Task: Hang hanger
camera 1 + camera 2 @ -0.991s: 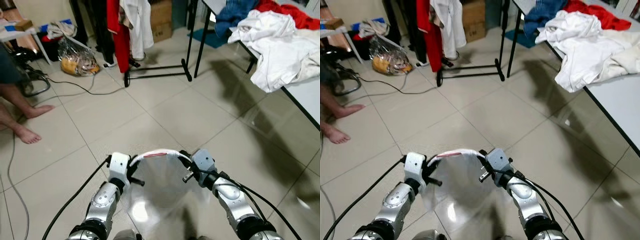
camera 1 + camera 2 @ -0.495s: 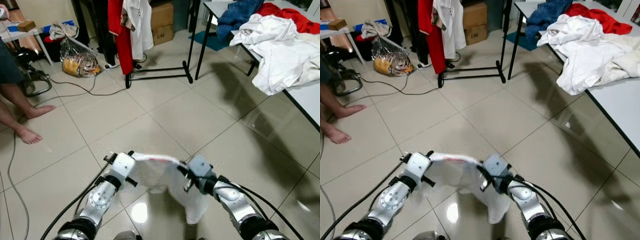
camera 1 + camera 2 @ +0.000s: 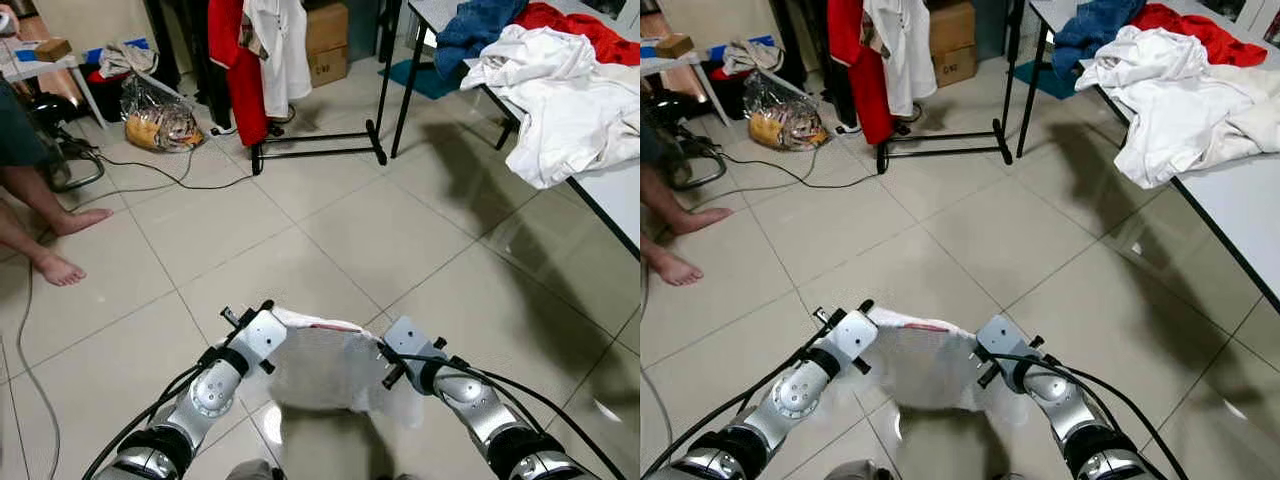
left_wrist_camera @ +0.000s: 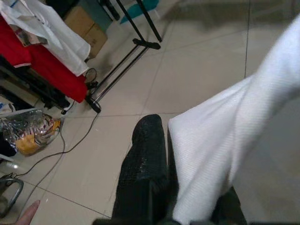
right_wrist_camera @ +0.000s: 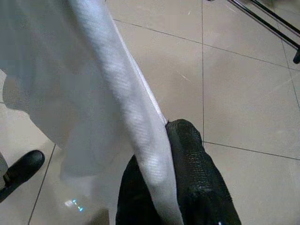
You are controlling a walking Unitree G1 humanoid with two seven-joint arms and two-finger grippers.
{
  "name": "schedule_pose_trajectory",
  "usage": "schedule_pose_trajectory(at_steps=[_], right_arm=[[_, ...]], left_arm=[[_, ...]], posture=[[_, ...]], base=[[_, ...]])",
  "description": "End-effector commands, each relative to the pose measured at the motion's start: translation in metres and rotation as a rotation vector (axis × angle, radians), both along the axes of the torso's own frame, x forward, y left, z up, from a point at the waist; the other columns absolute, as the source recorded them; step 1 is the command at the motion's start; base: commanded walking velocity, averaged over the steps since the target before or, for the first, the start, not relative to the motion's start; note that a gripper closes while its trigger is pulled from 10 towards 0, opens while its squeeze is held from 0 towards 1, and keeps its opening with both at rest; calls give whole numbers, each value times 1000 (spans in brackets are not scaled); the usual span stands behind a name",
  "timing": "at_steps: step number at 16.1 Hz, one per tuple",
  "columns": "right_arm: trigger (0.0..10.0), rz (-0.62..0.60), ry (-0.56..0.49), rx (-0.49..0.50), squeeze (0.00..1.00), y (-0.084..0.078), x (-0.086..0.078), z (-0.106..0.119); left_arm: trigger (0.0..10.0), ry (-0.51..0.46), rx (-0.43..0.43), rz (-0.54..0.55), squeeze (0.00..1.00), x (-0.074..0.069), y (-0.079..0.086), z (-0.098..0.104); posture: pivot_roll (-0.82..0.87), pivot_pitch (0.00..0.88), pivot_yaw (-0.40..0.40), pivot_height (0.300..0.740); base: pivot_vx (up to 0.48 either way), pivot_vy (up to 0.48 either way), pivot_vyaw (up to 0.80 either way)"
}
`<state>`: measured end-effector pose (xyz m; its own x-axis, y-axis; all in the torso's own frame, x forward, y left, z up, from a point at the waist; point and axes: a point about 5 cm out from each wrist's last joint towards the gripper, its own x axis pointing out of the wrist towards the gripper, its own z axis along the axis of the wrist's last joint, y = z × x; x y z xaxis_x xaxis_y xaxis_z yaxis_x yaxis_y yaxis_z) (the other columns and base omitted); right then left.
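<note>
White cloth [image 3: 330,365] is now hanging spread btwn both grippers. Left gripper [image 4: 187,197] and right gripper [image 5: 164,187] are each pinching an edge. No hanger visible; rack [image 3: 315,140] is waiting far ahead w/ clothes, so walking comes next.

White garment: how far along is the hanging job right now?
Done: the white garment is off the floor, stretched between the left end effector and the right end effector, both pinching its top edge. In hand: spreading it out above the tiled floor. Left: reaching the clothes rack ahead and hanging it; I can't make out a hanger in the garment.
</note>
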<state>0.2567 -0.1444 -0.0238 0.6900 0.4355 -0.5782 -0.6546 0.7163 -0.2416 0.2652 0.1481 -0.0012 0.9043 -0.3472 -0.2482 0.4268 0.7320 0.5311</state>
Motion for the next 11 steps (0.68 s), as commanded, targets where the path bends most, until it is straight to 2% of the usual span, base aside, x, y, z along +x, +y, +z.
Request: schedule_pose_trajectory(at_steps=[1, 5, 9, 10, 11], right_arm=[[10000, -92, 41, -59, 0, -21, -4, -7], [10000, -79, 31, -67, 0, -19, -3, -6], [10000, -61, 18, -70, 0, -18, -2, -4], [10000, -59, 16, -67, 0, -17, -1, -4], [10000, -57, 16, -66, 0, -17, -1, -4]], left_arm=[[10000, -46, -37, 86, 1000, 8, 15, 9], [10000, -55, -160, 30, 1000, 6, 5, 14], [10000, -54, -161, 19, 1000, 7, 4, 15], [10000, -63, -151, 24, 345, 8, 3, 16], [10000, -71, -148, 30, 110, 10, 3, 17]], posture=[[125, 0, 24, 740], [131, 0, 23, 740], [131, 0, 22, 740], [131, 0, 22, 740], [131, 0, 21, 740]], base=[[0, 0, 0], [0, 0, 0], [0, 0, 0], [0, 0, 0], [0, 0, 0]])
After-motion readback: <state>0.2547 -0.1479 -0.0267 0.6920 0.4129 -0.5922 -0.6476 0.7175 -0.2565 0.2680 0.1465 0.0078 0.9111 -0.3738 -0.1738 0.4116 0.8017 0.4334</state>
